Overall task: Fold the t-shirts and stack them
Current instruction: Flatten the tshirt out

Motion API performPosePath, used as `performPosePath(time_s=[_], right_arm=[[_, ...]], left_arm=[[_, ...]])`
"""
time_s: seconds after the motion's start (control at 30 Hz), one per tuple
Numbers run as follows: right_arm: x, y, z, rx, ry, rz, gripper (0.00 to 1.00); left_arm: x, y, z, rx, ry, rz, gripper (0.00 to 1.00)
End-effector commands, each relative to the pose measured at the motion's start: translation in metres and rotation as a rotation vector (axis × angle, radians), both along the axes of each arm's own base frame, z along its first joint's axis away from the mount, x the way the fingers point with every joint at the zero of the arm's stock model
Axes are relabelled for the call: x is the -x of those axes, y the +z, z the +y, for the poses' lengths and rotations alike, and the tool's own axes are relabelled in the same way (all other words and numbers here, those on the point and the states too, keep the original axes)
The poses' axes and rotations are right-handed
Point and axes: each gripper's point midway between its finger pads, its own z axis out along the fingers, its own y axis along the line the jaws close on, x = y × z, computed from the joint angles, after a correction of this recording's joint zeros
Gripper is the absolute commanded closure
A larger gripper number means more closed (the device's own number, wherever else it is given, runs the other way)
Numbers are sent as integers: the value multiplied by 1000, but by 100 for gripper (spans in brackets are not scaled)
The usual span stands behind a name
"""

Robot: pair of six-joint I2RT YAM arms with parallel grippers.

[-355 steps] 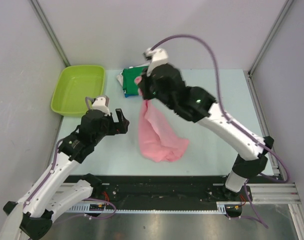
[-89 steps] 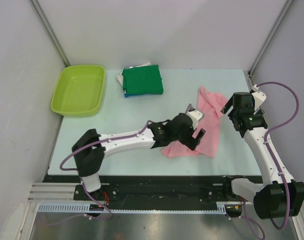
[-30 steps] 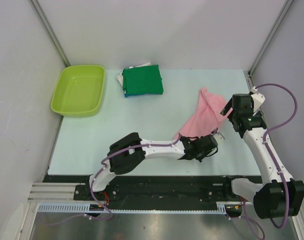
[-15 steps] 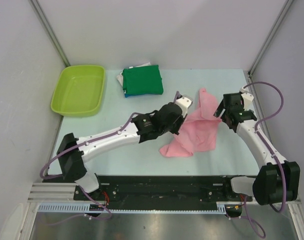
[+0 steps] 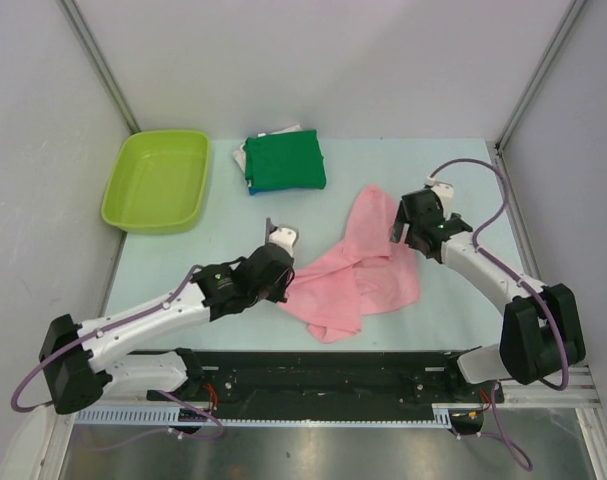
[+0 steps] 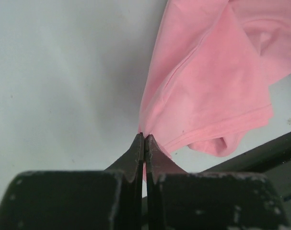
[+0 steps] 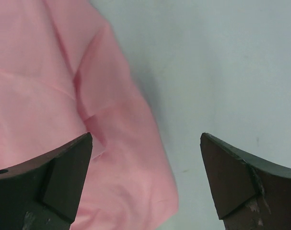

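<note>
Across the table (image 5: 433, 170), pink t-shirt (image 5: 358, 275) wider than before, left gripper (image 6: 144, 139) tight on its edge, right gripper (image 7: 146, 139) agape above.

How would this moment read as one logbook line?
left arm: jaws pinch pink shirt edge | right arm: jaws open over shirt edge | folded green shirt: at back
</note>
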Motion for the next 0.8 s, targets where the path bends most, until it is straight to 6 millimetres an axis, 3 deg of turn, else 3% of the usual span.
performPosePath(time_s=[0.0, 0.07, 0.13, 0.17, 0.3, 0.4, 0.43, 0.5, 0.53, 0.63, 0.77], right_arm=[[-27, 18, 58, 19, 216, -82, 0], [-32, 18, 92, 72, 353, -67, 0], [-32, 16, 113, 98, 436, -46, 0], [-34, 26, 133, 98, 489, -69, 0], [-40, 19, 169, 118, 589, -55, 0], [-47, 18, 185, 140, 610, -53, 0], [-48, 3, 188, 162, 617, -16, 0], [-52, -2, 198, 168, 628, -4, 3], [-52, -16, 199, 183, 630, 32, 5], [-51, -35, 205, 200, 634, 71, 11], [-51, -46, 201, 207, 601, 100, 31]], left_arm=[[15, -17, 8, 58, 72, 62, 100], [14, -20, 4, 70, 68, 65, 100], [14, -28, 3, 55, 74, 77, 100], [13, -29, 1, 58, 73, 76, 100], [14, -38, -2, 67, 70, 91, 100], [13, -40, -1, 71, 77, 86, 100], [14, -42, 0, 66, 76, 88, 100], [14, -40, 3, 67, 85, 80, 100], [15, -42, 3, 67, 84, 81, 100], [16, -43, 8, 59, 91, 76, 100], [15, -41, 12, 59, 102, 65, 100]])
